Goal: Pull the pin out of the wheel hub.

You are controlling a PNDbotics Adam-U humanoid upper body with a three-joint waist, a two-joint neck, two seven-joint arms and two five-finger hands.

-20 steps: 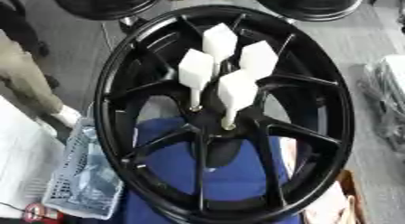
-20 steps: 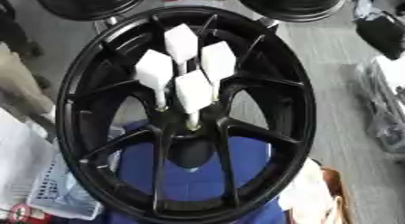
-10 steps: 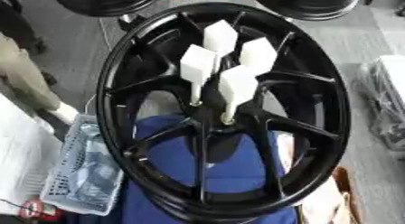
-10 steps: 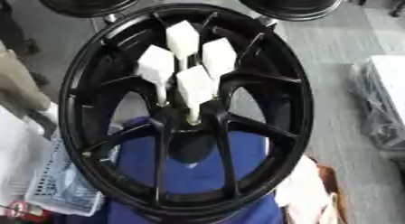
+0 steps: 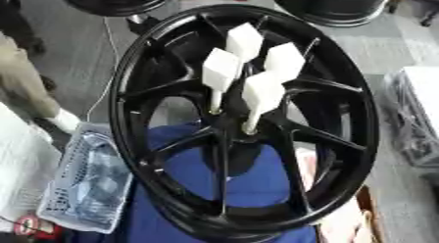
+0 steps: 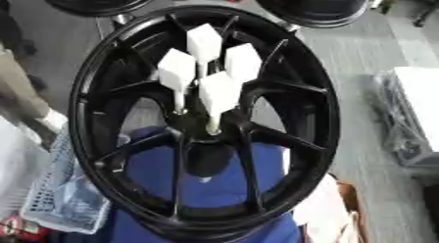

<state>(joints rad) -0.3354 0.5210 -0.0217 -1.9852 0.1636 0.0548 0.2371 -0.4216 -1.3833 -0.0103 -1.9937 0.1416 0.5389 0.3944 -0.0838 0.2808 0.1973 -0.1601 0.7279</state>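
A black wheel (image 5: 171, 154) fills the middle of the frame, four white pins (image 5: 260, 92) standing in its hub; no hand shows, so finger state cannot be told.

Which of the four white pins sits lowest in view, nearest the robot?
The front pin, its stem entering the wheel hub below and right of the others.

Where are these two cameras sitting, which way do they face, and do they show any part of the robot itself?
Left eye view: in the robot's head, looking down at the black spoked wheel and its four white block-headed pins; no arm or hand shows.
Right eye view: beside it in the head, facing down alike; no hand shows.
Both share the wheel, pins, blue cloth and white mesh basket.
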